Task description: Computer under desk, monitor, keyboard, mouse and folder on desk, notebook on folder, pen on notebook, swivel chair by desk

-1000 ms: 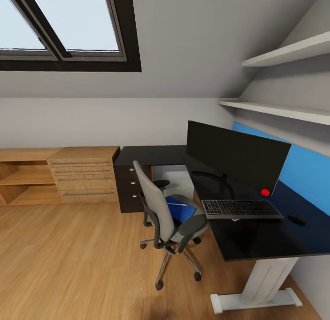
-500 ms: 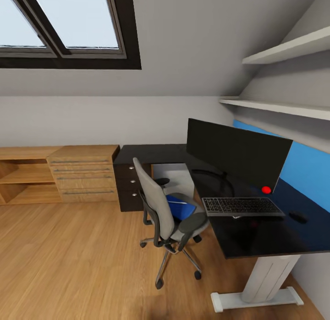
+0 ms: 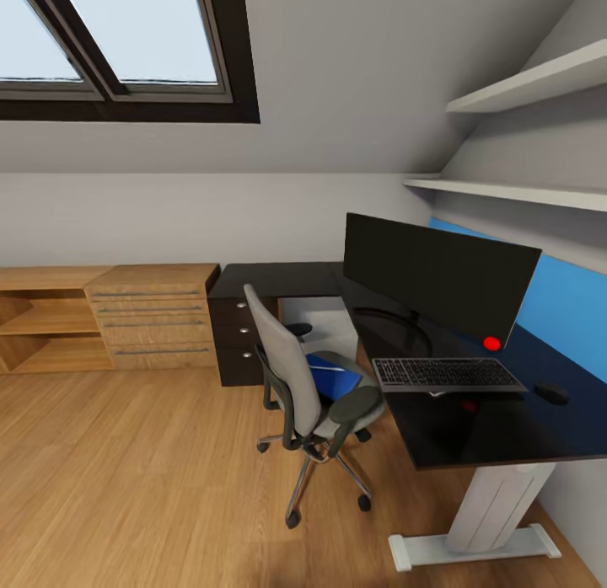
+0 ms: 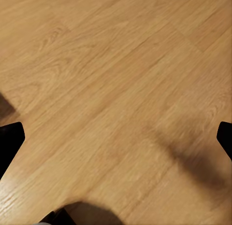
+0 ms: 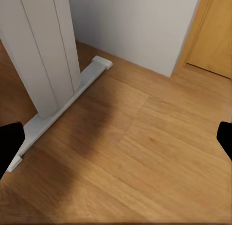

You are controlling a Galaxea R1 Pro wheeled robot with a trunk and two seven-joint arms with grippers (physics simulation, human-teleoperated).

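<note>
Room: an attic bedroom with a wooden floor (image 3: pixel 126 487), a skylight window (image 3: pixel 126 40) at the upper left of the head view and two white wall shelves (image 3: pixel 523 91) at the upper right
Desk (image 3: pixel 472 436): a glossy black L-shaped top filling the right half of the head view, on a white leg with a flat foot at the lower right; its black drawer unit (image 3: pixel 240 335) with silver knobs sits at the centre
Monitor (image 3: pixel 438 276): a wide black screen standing upright on the desk, right of centre, with a red dot at its lower right corner
Keyboard (image 3: pixel 447 375): lies flat on the desk just in front of the monitor
Mouse (image 3: pixel 552 392): a small black shape on the desk, near the right end of the keyboard and apart from it
Swivel chair (image 3: pixel 308 403): grey, at the centre of the head view, close against the desk's inner edge, its back turned toward the camera
Folder (image 3: pixel 329 379): bright blue, lying on the chair's seat, partly hidden by the backrest
Wooden furniture: a light-wood drawer chest (image 3: pixel 152 314) and an open shelving unit (image 3: pixel 42 323) along the wall at the left
Left gripper (image 4: pixel 116 138): spread wide and empty over bare floor, dark fingertips (image 4: pixel 9 143) at opposite edges of the left wrist view
Right gripper (image 5: pixel 116 143): spread wide and empty above the floor, near the desk's white leg (image 5: pixel 43 56) and foot in the right wrist view
</note>
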